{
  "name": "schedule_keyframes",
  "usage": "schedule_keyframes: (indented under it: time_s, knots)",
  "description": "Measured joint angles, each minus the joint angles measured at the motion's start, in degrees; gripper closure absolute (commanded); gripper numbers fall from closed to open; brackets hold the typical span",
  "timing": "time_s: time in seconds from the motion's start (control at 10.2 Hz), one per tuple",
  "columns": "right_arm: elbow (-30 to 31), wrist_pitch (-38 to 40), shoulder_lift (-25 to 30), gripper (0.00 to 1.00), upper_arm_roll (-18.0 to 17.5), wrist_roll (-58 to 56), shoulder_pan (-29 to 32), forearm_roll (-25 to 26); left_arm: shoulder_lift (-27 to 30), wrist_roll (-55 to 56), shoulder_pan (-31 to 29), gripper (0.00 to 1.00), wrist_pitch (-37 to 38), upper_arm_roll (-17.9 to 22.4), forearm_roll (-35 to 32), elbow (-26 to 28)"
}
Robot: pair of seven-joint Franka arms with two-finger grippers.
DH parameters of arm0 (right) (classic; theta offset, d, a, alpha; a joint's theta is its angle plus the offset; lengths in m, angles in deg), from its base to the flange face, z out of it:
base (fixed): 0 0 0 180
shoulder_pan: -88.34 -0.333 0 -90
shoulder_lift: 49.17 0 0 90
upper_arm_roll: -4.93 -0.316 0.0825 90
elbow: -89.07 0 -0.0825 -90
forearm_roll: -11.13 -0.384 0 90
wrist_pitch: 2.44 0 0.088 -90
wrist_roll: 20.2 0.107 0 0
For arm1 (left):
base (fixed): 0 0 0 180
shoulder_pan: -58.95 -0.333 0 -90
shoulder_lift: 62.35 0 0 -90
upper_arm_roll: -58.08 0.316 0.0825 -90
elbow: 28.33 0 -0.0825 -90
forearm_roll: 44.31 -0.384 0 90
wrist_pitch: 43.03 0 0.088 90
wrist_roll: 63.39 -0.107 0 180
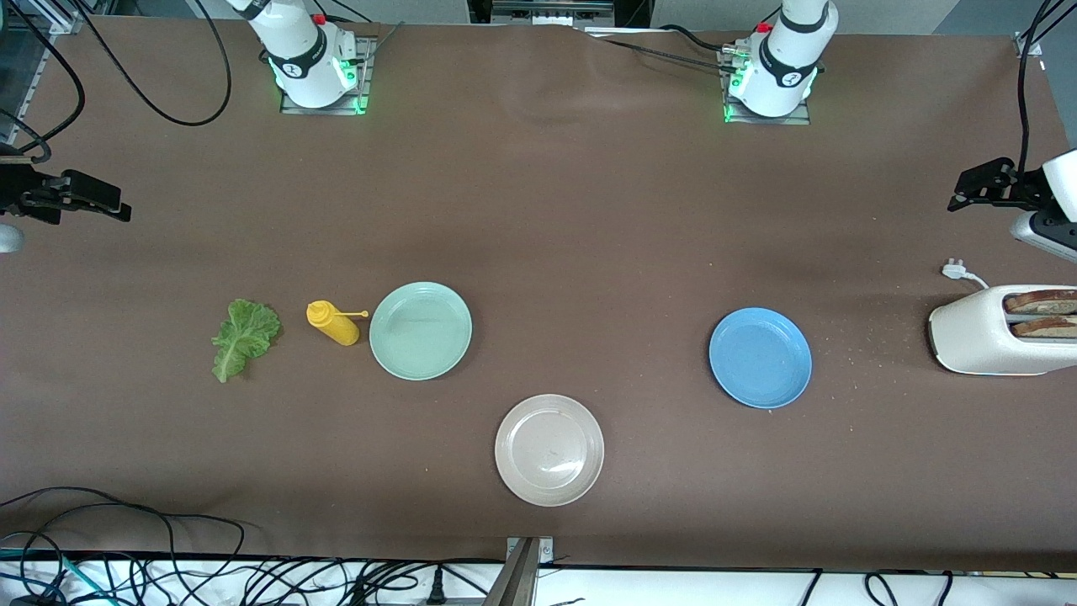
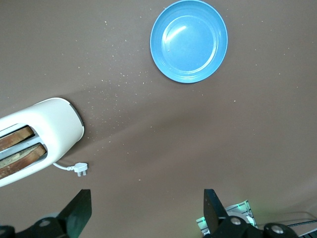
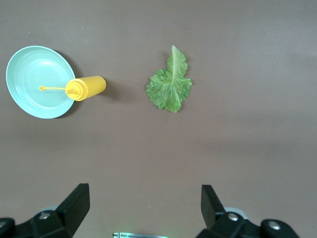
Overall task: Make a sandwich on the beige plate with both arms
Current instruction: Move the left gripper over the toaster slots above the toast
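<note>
The beige plate (image 1: 549, 450) lies bare at mid-table, nearest the front camera. Two brown bread slices (image 1: 1043, 313) (image 2: 20, 148) stand in the slots of a white toaster (image 1: 976, 337) (image 2: 54, 124) at the left arm's end. A crinkly green lettuce leaf (image 1: 244, 337) (image 3: 170, 87) lies flat on the cloth toward the right arm's end. My left gripper (image 1: 976, 187) (image 2: 147, 198) hangs open over bare cloth by the toaster, holding nothing. Over bare cloth at the right arm's end, my right gripper (image 1: 101, 198) (image 3: 144, 193) is open and holds nothing.
A mint-green plate (image 1: 421, 330) (image 3: 34, 82) sits beside a yellow squeeze bottle (image 1: 335, 323) (image 3: 86, 88) standing upright. A blue plate (image 1: 760, 358) (image 2: 188, 40) is between the beige plate and the toaster. The toaster's white plug (image 1: 955, 271) (image 2: 79, 168) lies loose. Crumbs dot the cloth there.
</note>
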Motion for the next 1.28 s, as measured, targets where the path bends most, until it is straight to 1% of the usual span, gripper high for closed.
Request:
schedule_keyframes:
  time_s: [0.2,0.39,0.69,1.28]
  knots:
    - [0.0,0.0,0.0,0.0,0.0,0.0,0.0,0.0,-1.2,-3.5,-0.1,0.0,-0.3,0.0,-0.7,-1.0]
    - [0.0,0.0,0.0,0.0,0.0,0.0,0.0,0.0,-3.8,-8.2,-0.3,0.0,-0.6,0.2,-3.4,-3.7]
    - [0.0,0.3,0.0,0.0,0.0,0.0,0.0,0.0,-7.8,-13.6,-2.1,0.0,-2.3,0.4,-4.0,-7.4]
    - [0.0,0.4,0.0,0.0,0.0,0.0,0.0,0.0,-12.0,-30.4,-9.0,0.0,-11.2,0.6,-4.1,-8.1]
